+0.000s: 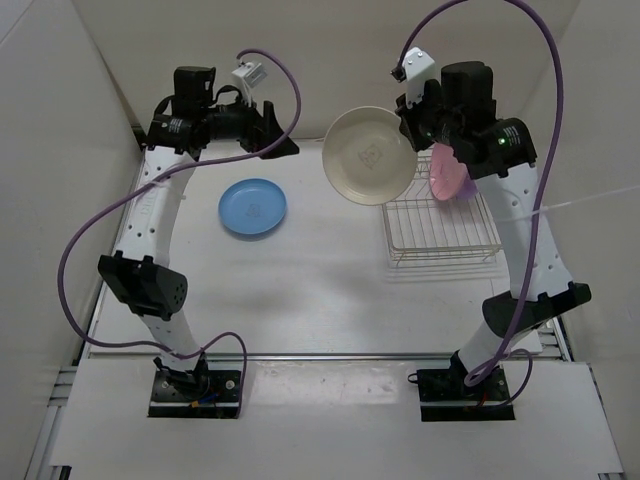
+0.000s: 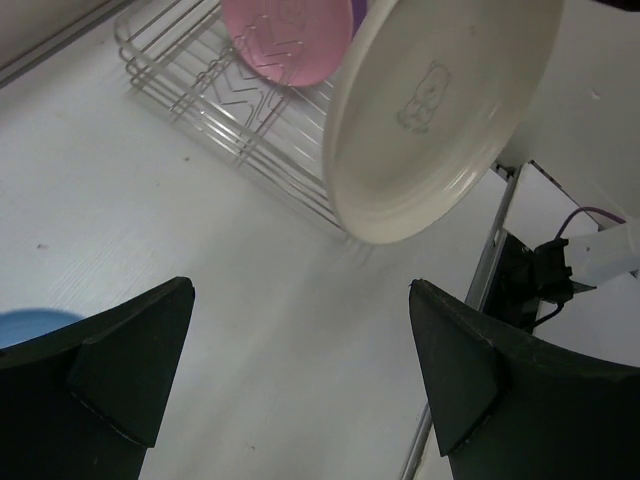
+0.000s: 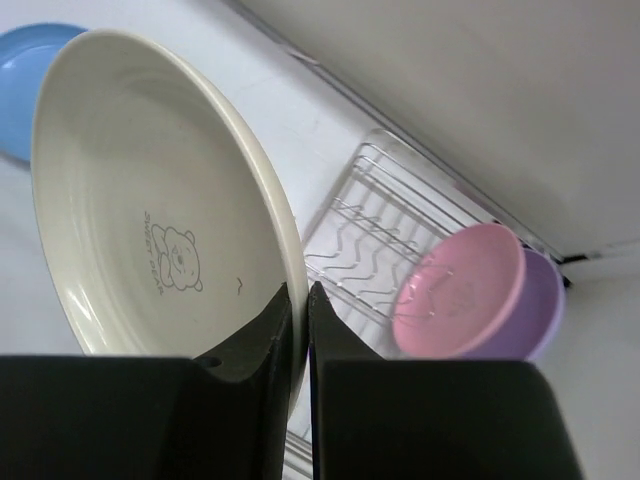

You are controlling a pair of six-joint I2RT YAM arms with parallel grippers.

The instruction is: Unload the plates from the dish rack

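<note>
The right gripper (image 3: 297,300) pinches the rim of the round cream-white plastic plate (image 3: 150,220), held tilted in the air beside the silver wire dish rack (image 1: 440,235). Only the right wrist view clearly shows the purple plate (image 3: 540,300) behind the pink plate (image 3: 455,295), both standing in the rack. The top view shows the light blue plate (image 1: 253,206) flat on the white table (image 1: 320,290). The left wrist view shows the left gripper (image 2: 300,290) spread wide and empty.

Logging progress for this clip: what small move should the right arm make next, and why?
Probably hand the cream plate over to the open left claw: the right claw pinches its rim in the air, already out of the rack.
</note>
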